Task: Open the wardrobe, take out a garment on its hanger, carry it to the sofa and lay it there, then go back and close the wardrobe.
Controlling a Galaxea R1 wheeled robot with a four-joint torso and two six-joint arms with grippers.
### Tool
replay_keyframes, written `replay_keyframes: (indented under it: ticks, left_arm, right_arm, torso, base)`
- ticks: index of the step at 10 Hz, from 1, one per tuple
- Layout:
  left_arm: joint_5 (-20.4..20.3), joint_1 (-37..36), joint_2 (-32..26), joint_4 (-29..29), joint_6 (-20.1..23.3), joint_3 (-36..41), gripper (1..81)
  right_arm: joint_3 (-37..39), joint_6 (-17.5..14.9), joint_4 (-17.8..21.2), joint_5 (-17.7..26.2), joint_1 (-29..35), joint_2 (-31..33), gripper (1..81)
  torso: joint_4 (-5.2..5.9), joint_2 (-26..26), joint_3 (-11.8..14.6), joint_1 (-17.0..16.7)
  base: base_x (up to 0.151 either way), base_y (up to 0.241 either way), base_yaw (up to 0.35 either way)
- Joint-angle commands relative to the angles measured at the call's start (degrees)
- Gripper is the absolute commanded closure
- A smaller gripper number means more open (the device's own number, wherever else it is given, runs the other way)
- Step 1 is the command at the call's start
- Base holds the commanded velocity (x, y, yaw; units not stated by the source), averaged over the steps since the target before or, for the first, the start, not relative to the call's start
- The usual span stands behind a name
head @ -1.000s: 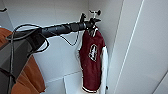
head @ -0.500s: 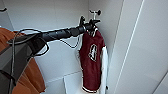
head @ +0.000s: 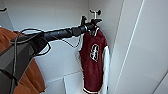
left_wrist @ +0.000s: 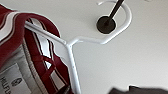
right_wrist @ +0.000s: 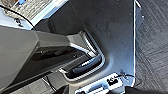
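Wardrobe open, white interior. L arm reaches in; L gripper up at the hanger neck, right above the garment collar. Can't tell if fingers are apart or clamped. Hanger hook over a dark peg at top of wardrobe, garment hanging upright near R inner wall. Orange jacket at L side. R gripper: can't tell state.

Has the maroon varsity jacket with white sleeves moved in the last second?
No. The maroon varsity jacket hangs in the same place against the white wardrobe's back corner, its thin white hanger still hooked overhead, with the left gripper at the hanger.
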State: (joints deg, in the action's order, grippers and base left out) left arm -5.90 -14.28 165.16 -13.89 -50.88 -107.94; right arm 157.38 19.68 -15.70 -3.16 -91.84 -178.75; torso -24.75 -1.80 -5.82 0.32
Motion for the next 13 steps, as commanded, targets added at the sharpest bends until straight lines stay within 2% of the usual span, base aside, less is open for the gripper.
replay_keyframes:
  ticks: [1,7,8,10,13]
  left_arm:
    - [-4.9,-13.4,3.7,3.6,0.3,-4.1,1.0]
    - [-6.8,-11.8,4.8,6.4,0.3,-9.8,1.0]
    - [-6.9,-11.8,4.8,6.4,0.3,-9.8,81.1]
    - [-7.0,-11.8,4.9,6.4,0.3,-8.5,81.1]
    - [-8.3,-12.9,2.3,7.6,-0.3,-1.1,81.1]
  right_arm:
    - [-0.8,-0.8,-1.1,5.7,0.3,-1.5,1.0]
    - [-0.8,-0.8,-1.0,6.1,-0.1,-1.2,1.0]
    - [-0.8,-0.8,-1.0,6.1,0.0,-1.2,1.0]
    - [-0.5,-0.9,-0.9,6.1,0.3,-1.1,1.0]
    - [-0.8,-0.5,-0.2,5.3,0.6,0.5,1.0]
  torso:
    - [0.00,0.0,0.0,0.0]
    - [0.00,0.0,0.0,0.0]
    - [0.00,0.0,0.0,0.0]
    - [0.00,0.0,0.0,0.0]
    - [0.00,0.0,0.0,0.0]
  base:
    - [0.000,0.000,0.000]
    - [0.000,0.000,0.000]
    - [0.000,0.000,0.000]
    - [0.000,0.000,0.000]
    - [0.000,0.000,0.000]
